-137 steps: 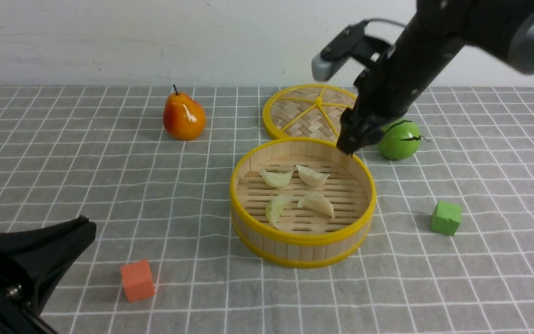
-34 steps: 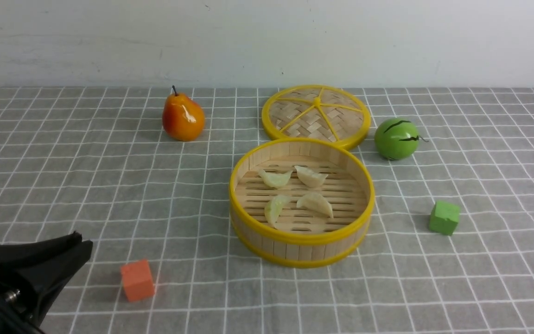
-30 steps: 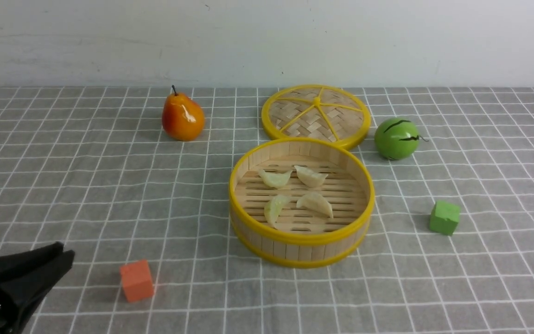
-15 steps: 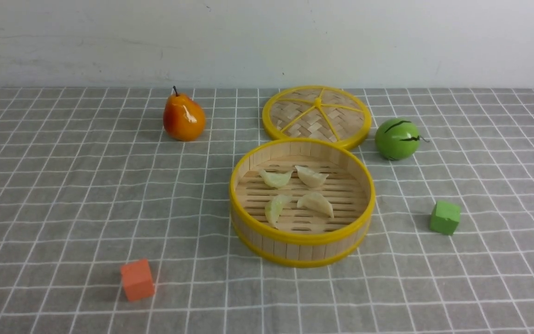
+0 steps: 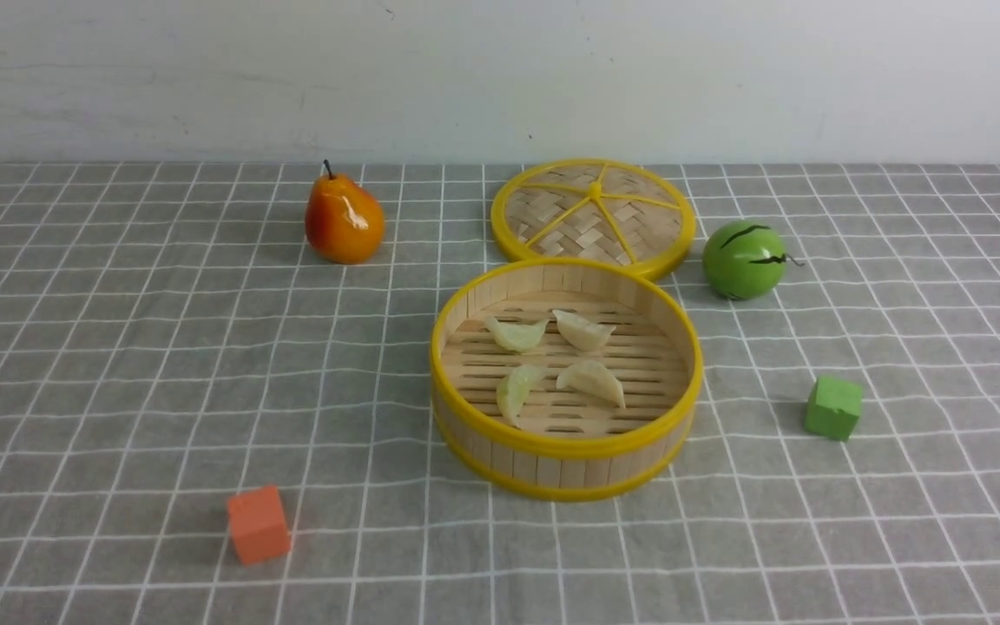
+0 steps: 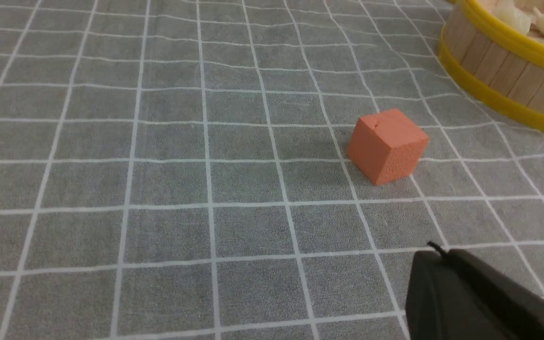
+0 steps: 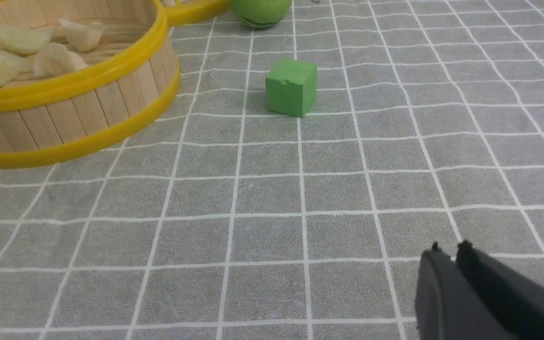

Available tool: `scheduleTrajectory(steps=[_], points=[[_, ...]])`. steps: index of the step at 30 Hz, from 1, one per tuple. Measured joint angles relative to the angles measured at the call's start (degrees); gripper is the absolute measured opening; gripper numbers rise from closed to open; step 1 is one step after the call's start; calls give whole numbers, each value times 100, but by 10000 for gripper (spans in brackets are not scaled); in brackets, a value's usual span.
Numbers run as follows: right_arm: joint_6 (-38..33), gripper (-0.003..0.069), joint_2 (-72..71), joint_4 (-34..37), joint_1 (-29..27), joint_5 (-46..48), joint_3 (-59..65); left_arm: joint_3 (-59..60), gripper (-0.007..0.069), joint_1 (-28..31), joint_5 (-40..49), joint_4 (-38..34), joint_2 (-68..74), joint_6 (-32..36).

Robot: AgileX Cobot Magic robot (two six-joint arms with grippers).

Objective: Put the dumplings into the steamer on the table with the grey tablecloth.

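Note:
The steamer (image 5: 566,450) stands on the grey tablecloth (image 5: 161,347) at the middle of the table. On its slatted floor lie the dumplings: two pale green (image 5: 516,332) (image 5: 517,388) and two cream-white (image 5: 584,328) (image 5: 592,380). Neither arm shows in the front view. My left gripper (image 6: 435,252) is shut and empty, low over the cloth, short of the orange cube (image 6: 387,144), with the steamer (image 6: 503,66) beyond. My right gripper (image 7: 449,249) has its fingers together save a thin slit, holding nothing, well back from the green cube (image 7: 292,86) and the steamer (image 7: 78,108).
The woven yellow-rimmed lid (image 5: 592,215) lies flat right behind the steamer. An orange-red pear (image 5: 344,219) stands at the back left and a green round fruit (image 5: 744,259) at the back right. The green cube (image 5: 833,407) sits right of the steamer, the orange cube (image 5: 258,523) at front left.
My left arm has drawn back out of the front view at the lower left and its gripper has stayed shut. The right arm, earlier over the steamer's far rim, has also left that view.

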Motion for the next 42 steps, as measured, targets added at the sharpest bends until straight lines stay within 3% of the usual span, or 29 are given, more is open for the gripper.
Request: scheduleTrajectory(steps=[42], points=[[0, 108, 0, 0, 0, 0, 0, 0, -14, 0, 43, -75, 0, 190]])
